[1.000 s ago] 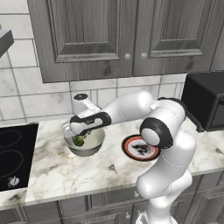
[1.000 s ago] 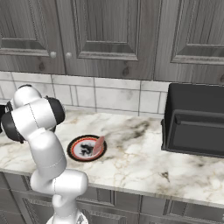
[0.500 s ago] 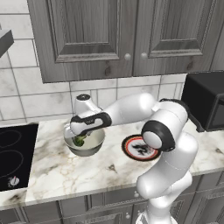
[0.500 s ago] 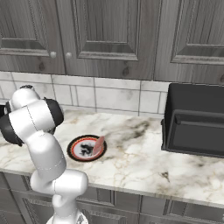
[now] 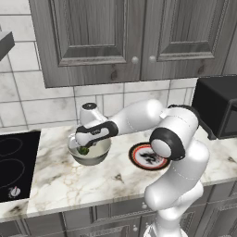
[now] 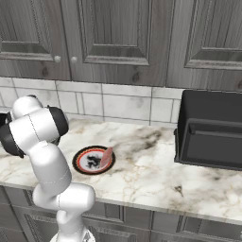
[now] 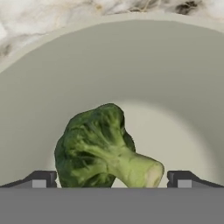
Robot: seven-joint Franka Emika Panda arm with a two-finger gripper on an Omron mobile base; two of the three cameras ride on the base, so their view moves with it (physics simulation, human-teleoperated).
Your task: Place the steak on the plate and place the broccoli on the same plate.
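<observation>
The broccoli [image 7: 103, 148] lies inside the grey-beige bowl [image 7: 175, 78], stem pointing right in the hand view. My gripper [image 7: 111, 179] is open, with one fingertip on each side of the floret and not pressing it. From the left base view the gripper [image 5: 83, 147] reaches down into the bowl [image 5: 92, 156], where the green broccoli [image 5: 84, 150] peeks out. The plate [image 6: 92, 160] sits on the counter right of the bowl, and the pinkish steak [image 6: 107, 155] rests on its right part. The same plate [image 5: 148, 156] lies partly behind my arm.
A black cooktop [image 5: 16, 162] lies at the counter's left end. A dark microwave [image 6: 210, 130] stands at the right. Grey cabinets [image 5: 125, 37] hang above the tiled wall. Bare marble counter [image 6: 156, 165] lies between plate and microwave.
The hand has sunk slightly lower into the bowl over the broccoli. The jaws stay open. Plate and steak have not moved.
</observation>
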